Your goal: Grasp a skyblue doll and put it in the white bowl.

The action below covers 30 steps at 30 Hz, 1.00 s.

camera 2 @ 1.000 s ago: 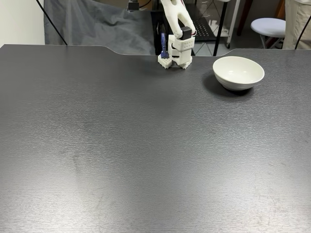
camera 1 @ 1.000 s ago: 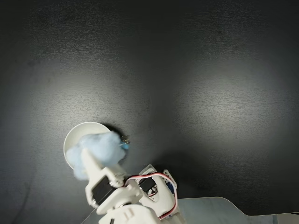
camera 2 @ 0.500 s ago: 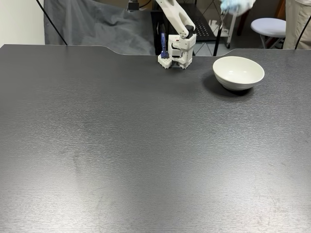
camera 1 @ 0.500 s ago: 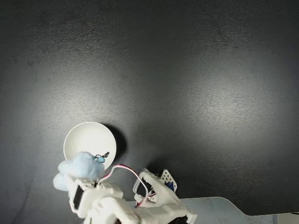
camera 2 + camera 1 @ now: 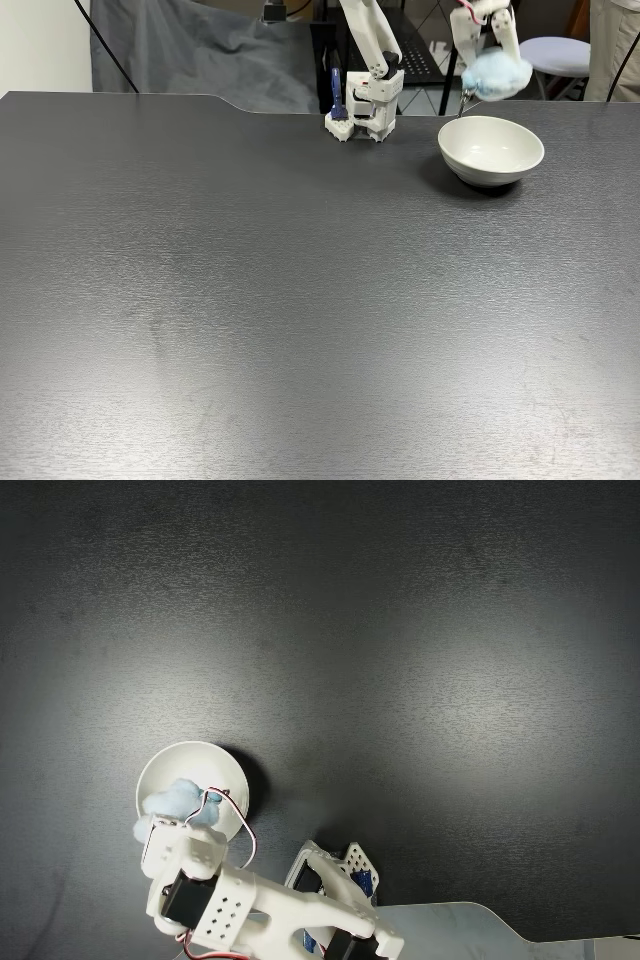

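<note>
Fluffy pale-blue skyblue doll (image 5: pixel 496 73) above glossy white bowl (image 5: pixel 491 150).

My tabletop (image 5: pixel 300 300) is dark grey with a fine woodgrain texture, and soft patches of light glare on it in both fixed views. Beyond its far edge hangs a grey cloth (image 5: pixel 190 55), draped and creased. A round white stool (image 5: pixel 555 52) stands further back at the right. A black frame (image 5: pixel 425 45), perhaps a rack or cart, stands behind; it is too cropped to tell.
</note>
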Available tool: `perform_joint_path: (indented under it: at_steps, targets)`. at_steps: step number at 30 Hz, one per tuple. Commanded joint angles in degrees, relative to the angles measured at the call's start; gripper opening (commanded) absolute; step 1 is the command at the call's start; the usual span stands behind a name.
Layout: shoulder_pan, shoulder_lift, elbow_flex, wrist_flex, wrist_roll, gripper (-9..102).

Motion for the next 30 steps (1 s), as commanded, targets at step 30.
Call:
perform_joint_path:
  at_steps: [30]
  targets:
    - [-0.9,-7.4,5.6,-16.0,0.4,21]
